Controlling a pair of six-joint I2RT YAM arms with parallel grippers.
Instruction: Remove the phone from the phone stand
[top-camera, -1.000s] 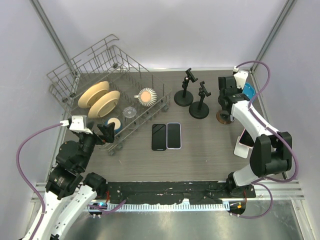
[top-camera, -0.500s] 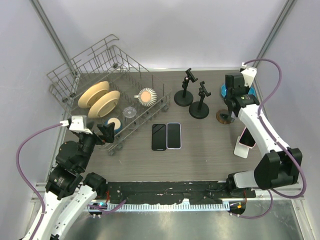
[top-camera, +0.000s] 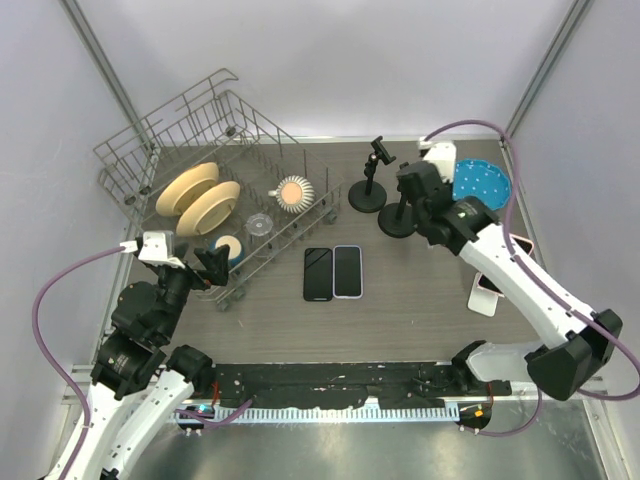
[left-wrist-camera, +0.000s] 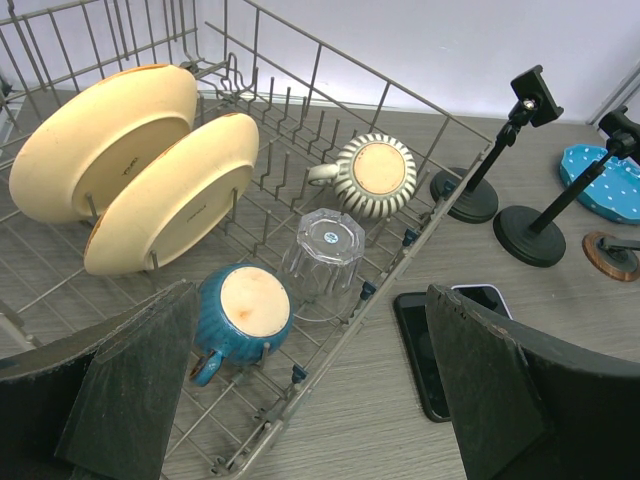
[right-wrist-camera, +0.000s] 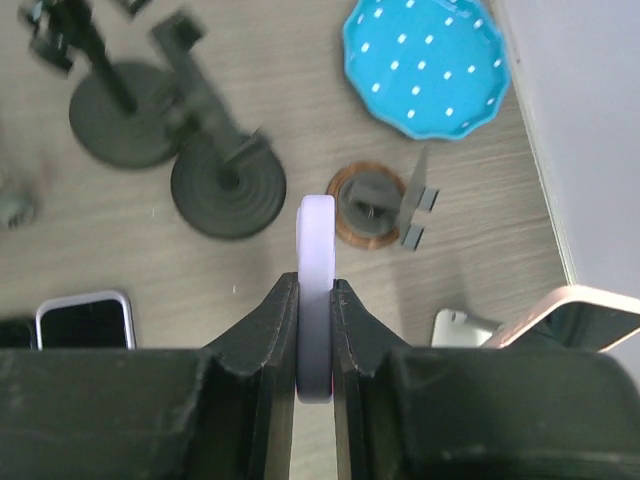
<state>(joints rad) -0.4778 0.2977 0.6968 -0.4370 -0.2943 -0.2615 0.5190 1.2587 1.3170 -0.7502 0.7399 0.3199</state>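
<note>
Right wrist view shows the right gripper (right-wrist-camera: 315, 290) clamped on a lavender phone (right-wrist-camera: 316, 235) near the brown-based phone stand (right-wrist-camera: 372, 205), while the left gripper (left-wrist-camera: 310, 345) hangs spread apart by the dish rack (left-wrist-camera: 400, 95).

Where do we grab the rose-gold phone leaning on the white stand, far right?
Likely its two long edges near the raised top, coming from above: the rose-gold phone leans tilted against the white stand, so its upper end is clear while the foot sits at the stand. The right gripper is shut on the lavender phone; free it first.
</note>
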